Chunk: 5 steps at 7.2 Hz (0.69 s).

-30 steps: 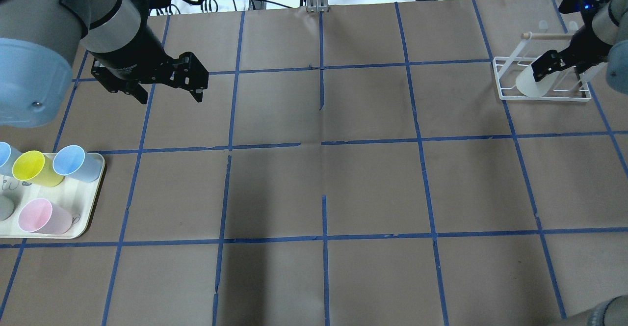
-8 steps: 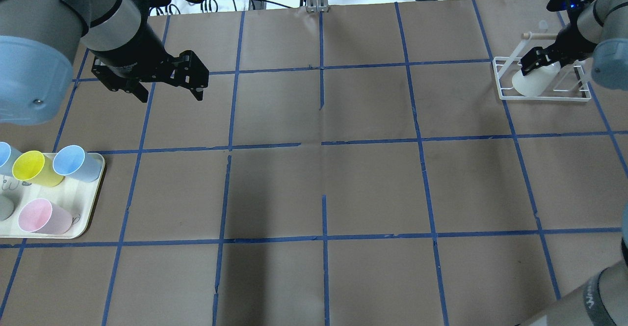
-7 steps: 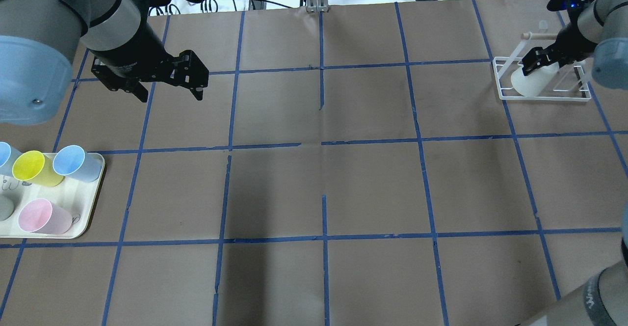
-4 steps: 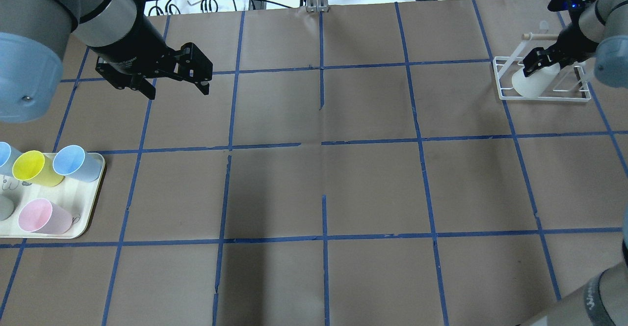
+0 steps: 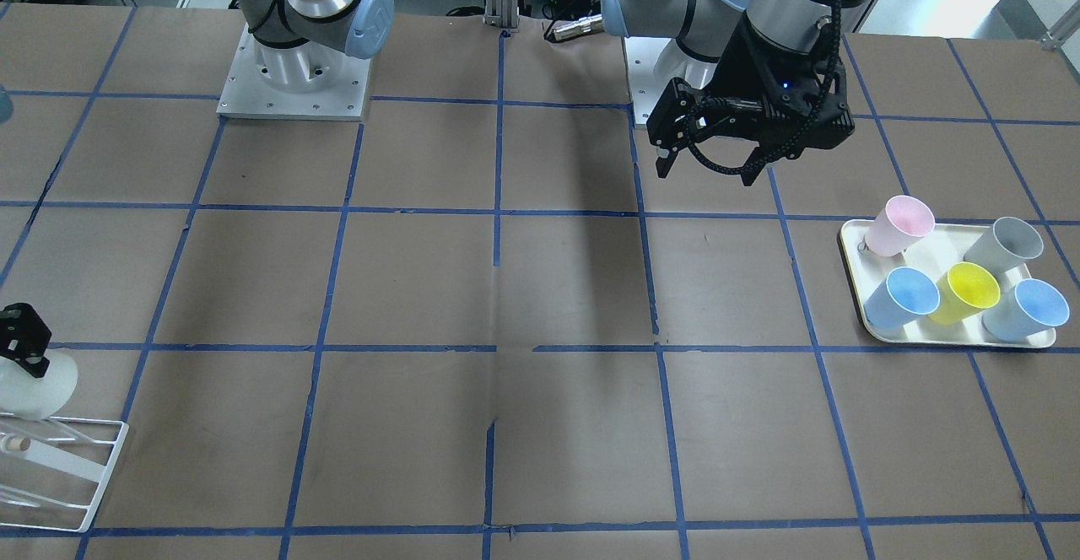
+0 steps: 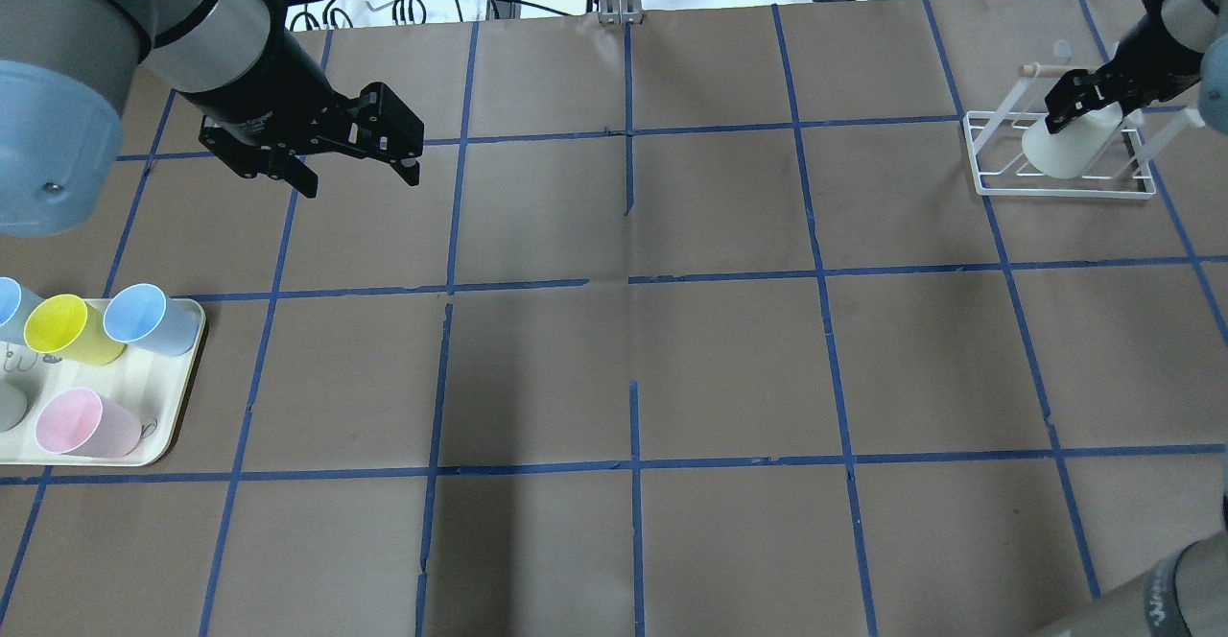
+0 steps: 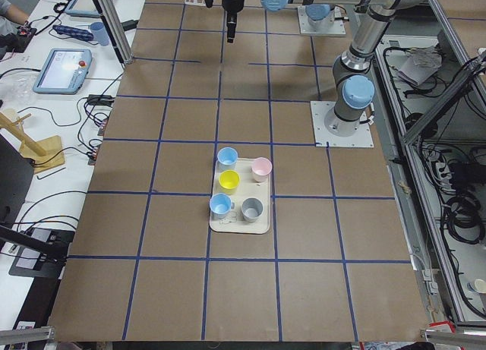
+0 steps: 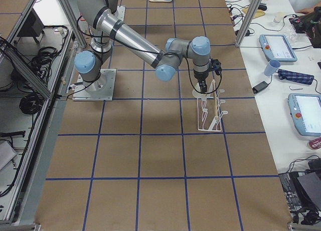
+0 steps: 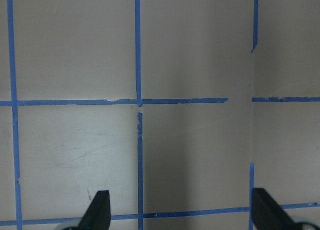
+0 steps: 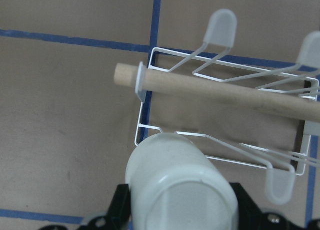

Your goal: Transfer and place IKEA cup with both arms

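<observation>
At the upper right of the overhead view, my right gripper is clamped on the IKEA cup. The cup is upside down, base toward the wrist camera, over the end of the white wire rack; I cannot tell whether it touches the wires. My left gripper hangs at the upper left with its jaws spread wide above the brown table, well apart from the tray of coloured cups at the lower left edge.
</observation>
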Available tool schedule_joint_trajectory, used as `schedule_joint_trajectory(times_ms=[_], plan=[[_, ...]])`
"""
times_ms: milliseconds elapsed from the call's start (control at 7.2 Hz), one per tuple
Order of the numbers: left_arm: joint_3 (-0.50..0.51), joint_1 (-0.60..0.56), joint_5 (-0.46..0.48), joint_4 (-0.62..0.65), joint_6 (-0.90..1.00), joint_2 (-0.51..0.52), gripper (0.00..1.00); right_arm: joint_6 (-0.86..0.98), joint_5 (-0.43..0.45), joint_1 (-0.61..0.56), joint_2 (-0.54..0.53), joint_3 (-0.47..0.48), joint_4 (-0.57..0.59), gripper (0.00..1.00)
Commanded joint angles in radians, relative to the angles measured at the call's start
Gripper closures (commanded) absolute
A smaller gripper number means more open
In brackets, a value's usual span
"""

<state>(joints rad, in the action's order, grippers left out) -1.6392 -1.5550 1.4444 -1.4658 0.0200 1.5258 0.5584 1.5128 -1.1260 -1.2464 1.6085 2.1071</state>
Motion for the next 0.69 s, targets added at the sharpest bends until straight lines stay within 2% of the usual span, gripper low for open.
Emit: schedule_joint_trajectory(times_ms=[0, 139, 278, 417, 556], plan=[[-0.001, 0.074, -0.095, -0.007, 0.093, 0.001, 0.00, 0.000, 0.012, -0.002, -0.086, -0.013, -0.135, 0.83], [-0.002, 0.125, -0.208, -0.031, 0.095, 0.000, 0.00, -0.002, 0.012, -0.003, -0.141, -0.010, -0.186, 0.83], [-0.020, 0.166, -0.276, -0.044, 0.142, -0.006, 0.00, -0.015, -0.002, -0.012, -0.206, -0.010, -0.264, 0.83], [-0.019, 0.209, -0.310, -0.106, 0.281, -0.004, 0.00, -0.029, 0.001, -0.020, -0.220, -0.010, -0.291, 0.83], [-0.021, 0.278, -0.400, -0.181, 0.378, -0.001, 0.00, -0.032, -0.003, -0.024, -0.225, -0.010, -0.294, 0.83]])
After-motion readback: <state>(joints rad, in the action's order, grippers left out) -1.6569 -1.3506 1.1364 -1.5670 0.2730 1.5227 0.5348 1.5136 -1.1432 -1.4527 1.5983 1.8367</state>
